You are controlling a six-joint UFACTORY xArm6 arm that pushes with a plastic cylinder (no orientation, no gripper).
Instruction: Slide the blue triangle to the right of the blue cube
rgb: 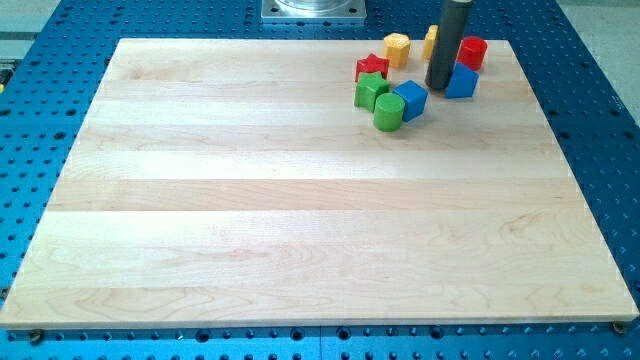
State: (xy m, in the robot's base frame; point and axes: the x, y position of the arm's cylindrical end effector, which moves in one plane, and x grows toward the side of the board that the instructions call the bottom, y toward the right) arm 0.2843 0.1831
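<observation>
The blue cube (411, 99) sits near the view's top right on the wooden board (300, 220). The blue triangle (462, 81) lies to the right of it, a little higher in the view. My tip (439, 88) is between them, touching or almost touching the blue triangle's left side, just right of the blue cube.
A green cylinder (389, 112) and a green block (371, 91) sit left of the blue cube. A red star (372, 68) and a yellow block (397, 47) lie above them. A red block (473, 51) and a partly hidden yellow block (430, 42) are by the rod.
</observation>
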